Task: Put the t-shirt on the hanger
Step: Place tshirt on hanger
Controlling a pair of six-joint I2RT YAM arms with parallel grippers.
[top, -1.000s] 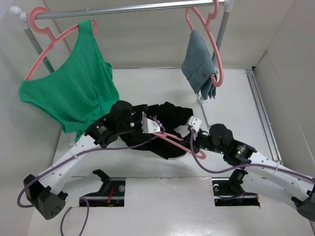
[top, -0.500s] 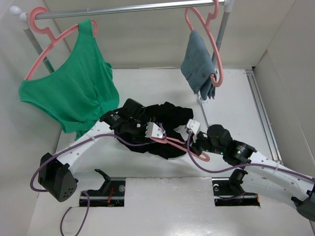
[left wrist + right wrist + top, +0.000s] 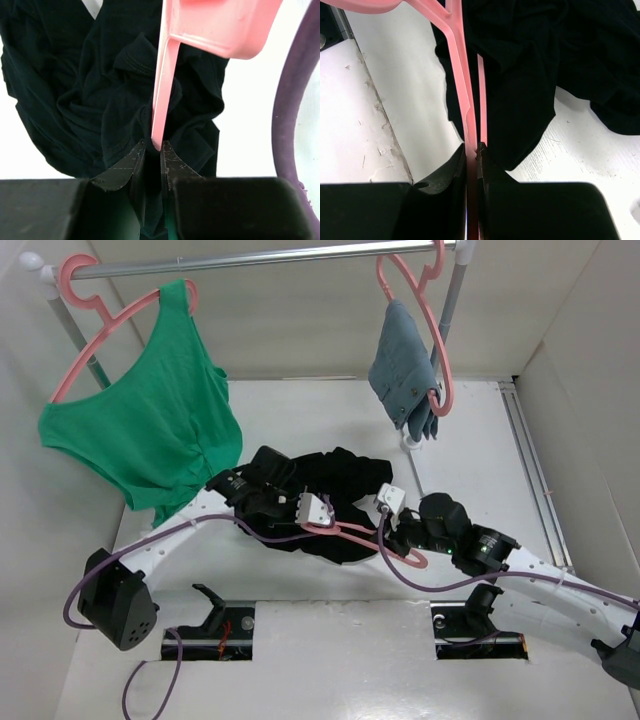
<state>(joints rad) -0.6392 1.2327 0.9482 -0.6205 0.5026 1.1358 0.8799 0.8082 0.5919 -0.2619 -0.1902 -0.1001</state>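
The black t-shirt (image 3: 335, 475) lies crumpled on the white table between the two arms. The salmon-pink hanger (image 3: 355, 532) lies slantwise over its near edge. My left gripper (image 3: 318, 510) is over the shirt at the hanger's left end. In the left wrist view its jaws (image 3: 152, 145) are shut on the end of the hanger, with the t-shirt (image 3: 75, 75) behind it. My right gripper (image 3: 388, 527) is shut on the hanger's thin bar (image 3: 457, 55), jaws (image 3: 471, 146) pressed on both sides, the t-shirt (image 3: 530, 60) just beyond.
A green tank top (image 3: 150, 430) on a pink hanger and a grey-blue garment (image 3: 405, 375) on another pink hanger hang from the metal rail (image 3: 270, 258) at the back. The rack's foot (image 3: 410, 443) stands behind the shirt. A purple cable (image 3: 287, 100) runs beside the left wrist.
My left gripper went from wide open to shut, settling down over the shirt at the hanger's left end as the left arm swung in. The right gripper kept its hold on the hanger.
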